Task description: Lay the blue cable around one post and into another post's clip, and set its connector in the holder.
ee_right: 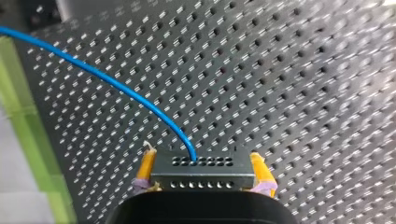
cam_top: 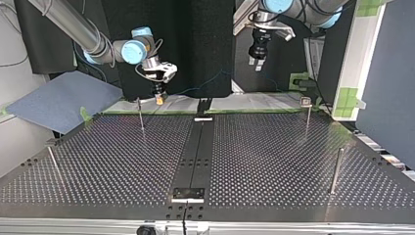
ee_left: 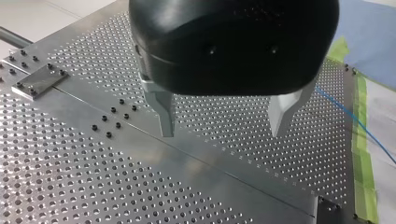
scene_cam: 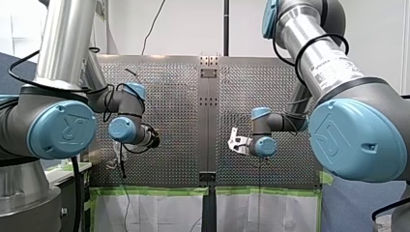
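My right gripper (ee_right: 202, 157) pinches the connector (ee_right: 201, 173), with the blue cable (ee_right: 116, 86) curving out ahead. My left gripper (ee_left: 222, 133) is spread wide over the table (ee_left: 70, 163).

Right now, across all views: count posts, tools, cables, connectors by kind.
Thin upright metal posts: 4
Two-finger tools, my left tool and my right tool: 2
Thin blue cable: 1
Dark perforated metal connector block: 1
Total: 8

Perforated table (cam_top: 274, 161), green tape (ee_left: 360, 163) along its edge, grey-blue mat (cam_top: 58, 100) beside it
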